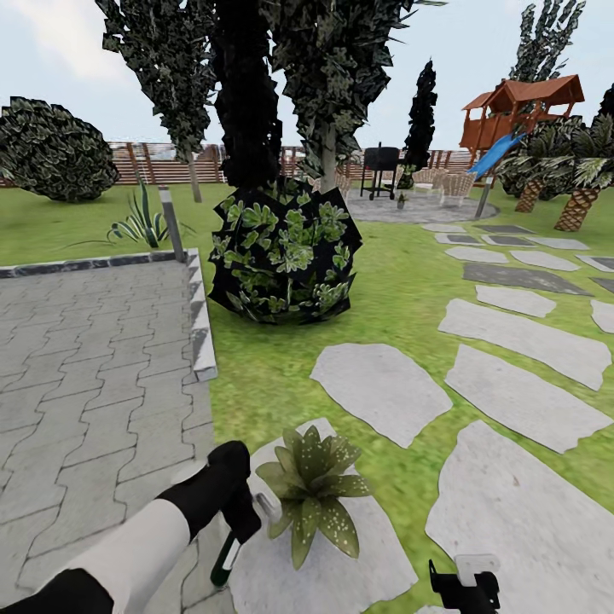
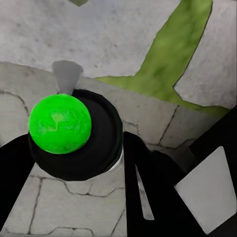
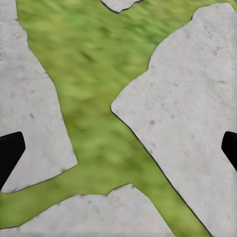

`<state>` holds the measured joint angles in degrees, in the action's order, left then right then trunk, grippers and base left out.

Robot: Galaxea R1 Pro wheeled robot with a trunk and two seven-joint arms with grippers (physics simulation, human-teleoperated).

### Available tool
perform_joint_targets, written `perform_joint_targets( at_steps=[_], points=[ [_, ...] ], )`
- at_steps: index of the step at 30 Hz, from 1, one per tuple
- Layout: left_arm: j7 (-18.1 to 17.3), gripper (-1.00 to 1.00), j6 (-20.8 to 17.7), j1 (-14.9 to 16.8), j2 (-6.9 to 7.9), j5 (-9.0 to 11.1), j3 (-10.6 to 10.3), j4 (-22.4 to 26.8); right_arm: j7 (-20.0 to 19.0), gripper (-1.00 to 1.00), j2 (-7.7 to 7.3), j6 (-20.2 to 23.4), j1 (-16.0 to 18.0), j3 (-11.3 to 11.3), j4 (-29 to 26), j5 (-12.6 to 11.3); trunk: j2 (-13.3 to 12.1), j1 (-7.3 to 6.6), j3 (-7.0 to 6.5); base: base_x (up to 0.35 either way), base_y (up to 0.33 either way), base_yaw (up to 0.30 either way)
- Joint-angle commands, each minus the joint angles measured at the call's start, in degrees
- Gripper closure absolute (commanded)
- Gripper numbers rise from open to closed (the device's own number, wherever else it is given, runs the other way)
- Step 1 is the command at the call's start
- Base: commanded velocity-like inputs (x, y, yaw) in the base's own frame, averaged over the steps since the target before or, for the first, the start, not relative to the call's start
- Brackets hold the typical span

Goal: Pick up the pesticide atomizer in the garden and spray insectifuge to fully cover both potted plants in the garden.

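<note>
While the right gripper (image 1: 465,580) hangs with jaws apart, the left gripper (image 1: 243,520) clamps the dark green pesticide atomizer (image 1: 225,558) beside the white-specked, green-leaved potted plant (image 1: 314,490).

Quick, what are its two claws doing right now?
Left claw: closed, holding the atomizer beside the potted plant.
Right claw: open, holding nothing, over the stepping stones.

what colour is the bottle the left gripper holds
Dark green body on the pesticide atomizer, clearest in the head view, held by the left gripper.
</note>
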<state>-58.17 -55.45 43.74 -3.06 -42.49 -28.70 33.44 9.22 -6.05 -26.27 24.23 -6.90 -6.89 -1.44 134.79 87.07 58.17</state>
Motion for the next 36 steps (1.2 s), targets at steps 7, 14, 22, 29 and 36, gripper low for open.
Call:
perform_joint_targets(
  at_steps=[7,14,22,29,36],
  points=[
    [0.88,1.00,0.20,-0.47,1.68,-0.22,-0.13,-5.20,0.36,-1.00,-0.02,-0.10,0.03,-0.49,0.03,-0.15,0.02,-0.01,0.05,0.000,0.000,0.000],
    [1.11,1.00,0.43,-0.86,2.22,-0.34,4.55,-6.50,0.27,-1.00,-0.02,-0.09,0.03,-0.49,0.03,-0.15,0.02,-0.01,0.05,0.000,0.000,-0.111],
    [4.23,1.00,0.54,-1.01,2.63,-0.56,4.93,-6.46,0.27,-1.00,-0.02,-0.10,0.03,-0.49,0.03,-0.15,0.02,-0.01,0.05,0.000,0.000,-0.279],
    [4.64,1.00,0.61,-1.03,2.65,-0.40,4.89,-6.20,0.36,-1.00,-0.02,-0.10,0.03,-0.49,0.03,-0.15,0.02,-0.01,0.05,0.000,0.053,-0.044],
    [4.65,1.00,0.61,-0.98,2.62,-0.40,4.96,-5.69,0.35,-1.00,-0.02,-0.05,0.03,-0.49,0.03,-0.15,0.02,-0.01,0.05,-0.067,0.156,0.000]
  ],
)
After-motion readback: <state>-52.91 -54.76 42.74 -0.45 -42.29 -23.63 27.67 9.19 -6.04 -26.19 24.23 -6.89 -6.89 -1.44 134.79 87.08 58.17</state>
